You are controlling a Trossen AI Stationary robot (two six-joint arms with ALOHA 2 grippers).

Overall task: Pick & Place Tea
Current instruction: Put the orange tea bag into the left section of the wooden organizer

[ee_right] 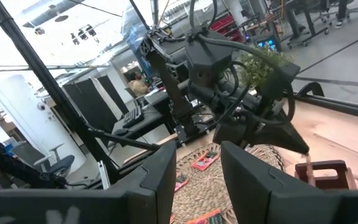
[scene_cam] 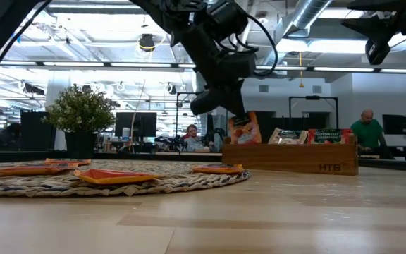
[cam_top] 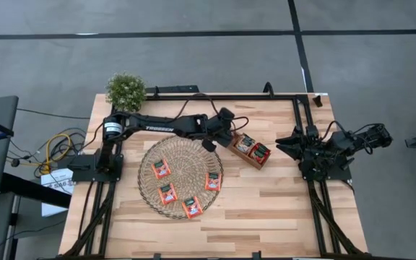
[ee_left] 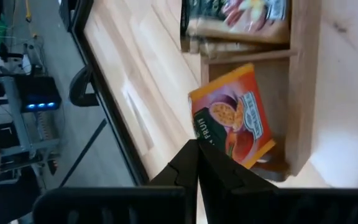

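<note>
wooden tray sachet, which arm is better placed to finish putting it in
Left. The left gripper is shut on the orange sachet right over the wooden tray; the right gripper waits folded beyond the tray's other end.

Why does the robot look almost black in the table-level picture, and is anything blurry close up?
Low view: bright ceiling lights and windows behind leave the left pincer in silhouette, while the wooden tray stays readable. Left wrist view: the pincer's own dark fingers are soft and out of focus, while the orange sachet they hold shows sharper.
</note>
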